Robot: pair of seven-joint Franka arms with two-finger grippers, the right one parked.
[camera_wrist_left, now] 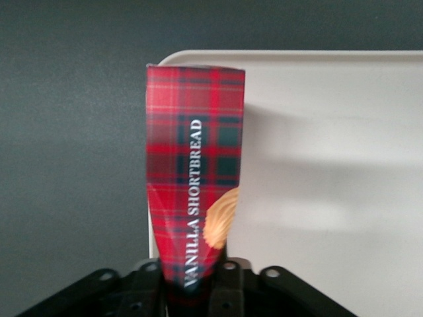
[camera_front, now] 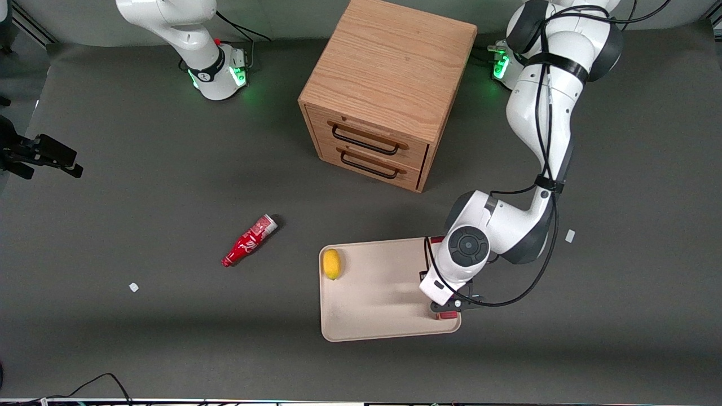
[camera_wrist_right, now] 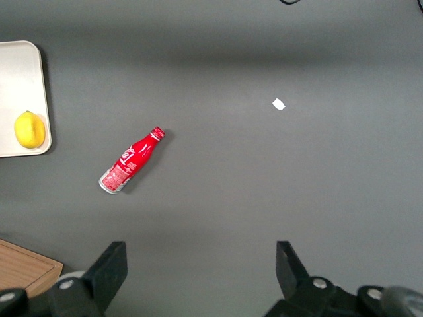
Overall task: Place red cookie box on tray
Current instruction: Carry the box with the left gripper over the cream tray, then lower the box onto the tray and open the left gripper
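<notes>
Over the flat beige tray's [camera_front: 372,304] edge, the gripper [camera_wrist_left: 195,277] is clamping the tartan-red cardboard cookie box [camera_wrist_left: 195,178]; only the wrist view is showing this grasp clearly.

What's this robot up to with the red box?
The working arm's gripper is holding the red cookie box, a tartan shortbread carton, at the edge of the tray toward the working arm's end of the table. A lemon already lies on the tray. A red bottle lies on the table, and a wooden drawer cabinet stands farther from the camera.
</notes>
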